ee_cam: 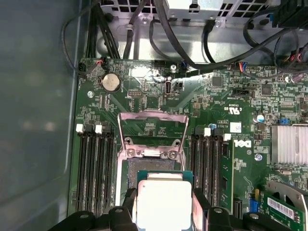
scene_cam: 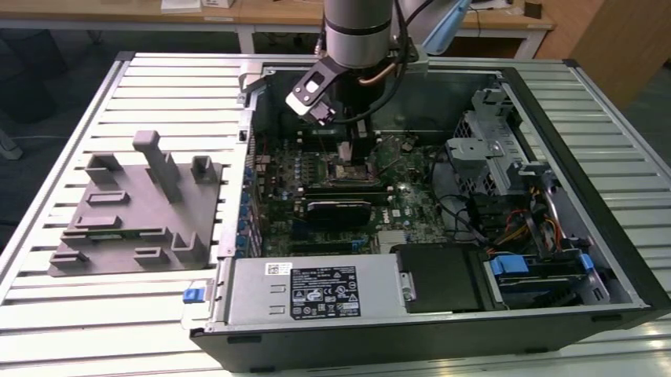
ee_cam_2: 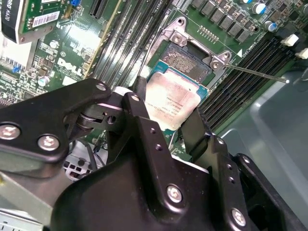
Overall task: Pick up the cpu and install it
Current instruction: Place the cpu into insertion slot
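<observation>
Cpu pinched in the gripper, partly over the open socket.

Exterior view: the gripper (scene_cam: 354, 161) reaches deep into the computer case (scene_cam: 419, 338), well apart from the grey tray (scene_cam: 137, 212). Second wrist view: fingers (ee_cam_2: 195, 127) clamp opposite edges of the cpu (ee_cam_2: 175, 98), with the socket (ee_cam_2: 185, 60) bare just beyond. First wrist view: the cpu (ee_cam: 163, 202) lies between memory slots (ee_cam: 94, 168), near the raised metal frame (ee_cam: 151, 153).

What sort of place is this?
Probably a robotics lab or workshop: an open computer case lies on a slatted metal table, the gripper holds the cpu over its motherboard, and wooden desks stand behind.
</observation>
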Robot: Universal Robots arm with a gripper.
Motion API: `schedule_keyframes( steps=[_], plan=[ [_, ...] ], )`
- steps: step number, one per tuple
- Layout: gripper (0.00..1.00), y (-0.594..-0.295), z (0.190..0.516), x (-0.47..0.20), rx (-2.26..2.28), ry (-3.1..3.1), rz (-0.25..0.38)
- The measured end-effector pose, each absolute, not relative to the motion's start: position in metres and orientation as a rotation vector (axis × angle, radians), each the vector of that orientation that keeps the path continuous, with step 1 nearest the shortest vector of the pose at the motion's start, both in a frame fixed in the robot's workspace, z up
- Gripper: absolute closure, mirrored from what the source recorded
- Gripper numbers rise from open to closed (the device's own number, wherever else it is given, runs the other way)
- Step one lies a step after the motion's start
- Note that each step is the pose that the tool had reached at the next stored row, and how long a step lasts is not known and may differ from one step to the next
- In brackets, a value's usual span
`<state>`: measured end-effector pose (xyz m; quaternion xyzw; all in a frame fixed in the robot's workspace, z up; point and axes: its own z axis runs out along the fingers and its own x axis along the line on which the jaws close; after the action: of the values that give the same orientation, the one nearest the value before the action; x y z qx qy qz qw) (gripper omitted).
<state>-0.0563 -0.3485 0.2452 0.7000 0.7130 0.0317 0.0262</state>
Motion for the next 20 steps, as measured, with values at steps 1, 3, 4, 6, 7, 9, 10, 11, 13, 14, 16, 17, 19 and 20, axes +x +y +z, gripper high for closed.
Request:
schedule_keyframes(
  steps=[1,3,4,6,7,9,10,11,13,14,16,17,19,20],
  plan=[
    [0.46,-0.3484,0.2446,-0.0563,2.165,2.201,0.098],
    [0.46,-0.3484,0.2434,-0.0563,2.166,2.2,0.098],
    [0.46,-0.3483,0.2427,-0.0562,2.167,2.2,0.098],
    [0.46,-0.3483,0.2416,-0.0562,2.167,2.199,0.098],
    [0.46,-0.3483,0.2414,-0.0563,2.167,2.199,0.097],
    [0.46,-0.3483,0.2404,-0.0563,2.167,2.199,0.097],
    [0.46,-0.3483,0.2397,-0.0563,2.167,2.199,0.098],
    [0.46,-0.3483,0.2395,-0.0563,2.167,2.199,0.098],
    [0.46,-0.3483,0.2391,-0.0563,2.167,2.199,0.098],
    [0.46,-0.3483,0.239,-0.0563,2.167,2.199,0.098],
    [0.46,-0.3483,0.2387,-0.0563,2.167,2.199,0.097],
    [0.46,-0.3483,0.2385,-0.0563,2.167,2.199,0.097],
    [0.46,-0.3483,0.2381,-0.0563,2.167,2.199,0.097],
    [0.46,-0.3483,0.2378,-0.0563,2.167,2.199,0.098]
  ],
)
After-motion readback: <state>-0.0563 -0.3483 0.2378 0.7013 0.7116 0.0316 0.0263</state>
